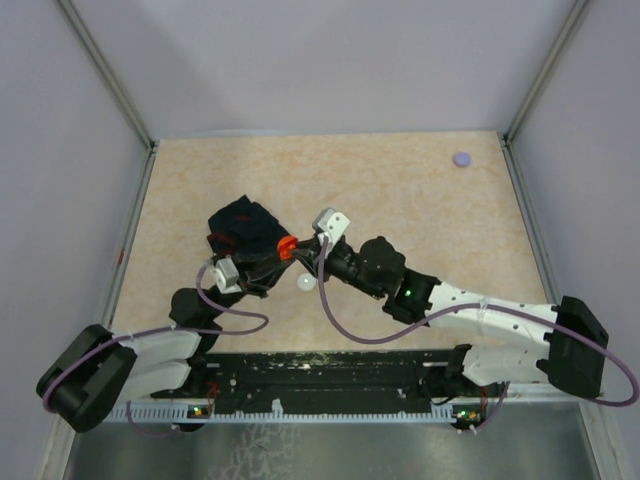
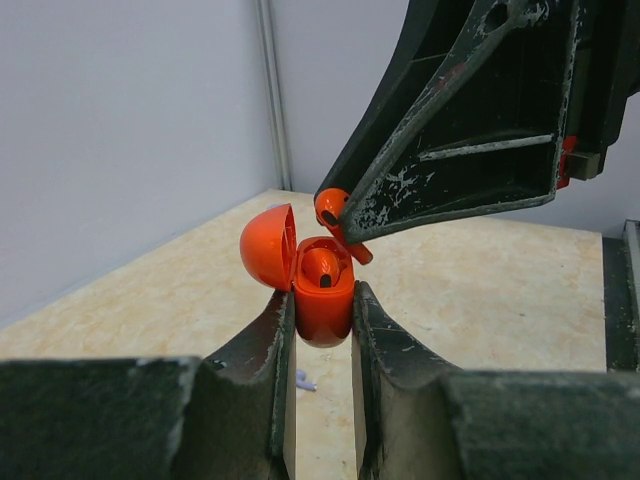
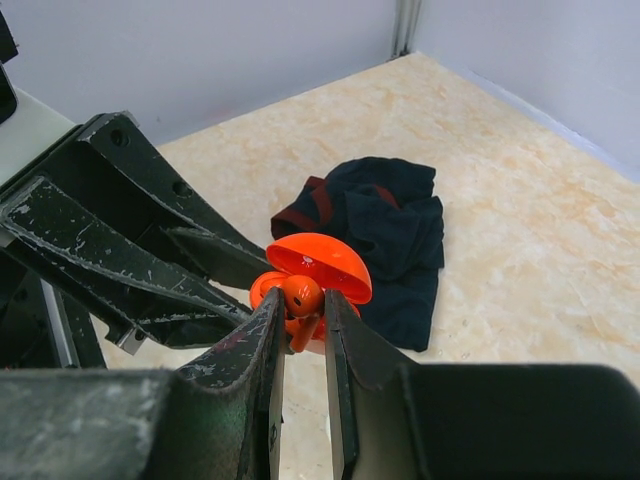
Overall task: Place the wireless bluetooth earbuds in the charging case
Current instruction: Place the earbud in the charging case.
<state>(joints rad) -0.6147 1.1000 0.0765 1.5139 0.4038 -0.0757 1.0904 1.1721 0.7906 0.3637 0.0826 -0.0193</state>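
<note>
My left gripper (image 2: 322,300) is shut on the open red charging case (image 2: 322,295), lid (image 2: 268,247) flipped up to the left; one red earbud (image 2: 318,268) sits inside it. My right gripper (image 3: 302,305) is shut on a second red earbud (image 3: 301,296) and holds it right at the case's open top (image 3: 318,265). In the top view both grippers meet at the red case (image 1: 287,245) in the middle of the table. In the left wrist view the held earbud (image 2: 332,208) shows under the right finger (image 2: 450,130). A lavender earbud (image 2: 305,380) lies on the table below the case.
A dark cloth (image 1: 243,228) lies crumpled behind the left gripper, also in the right wrist view (image 3: 385,225). A white round disc (image 1: 306,283) lies near the grippers. A lavender disc (image 1: 461,158) sits at the far right corner. Walls enclose the table.
</note>
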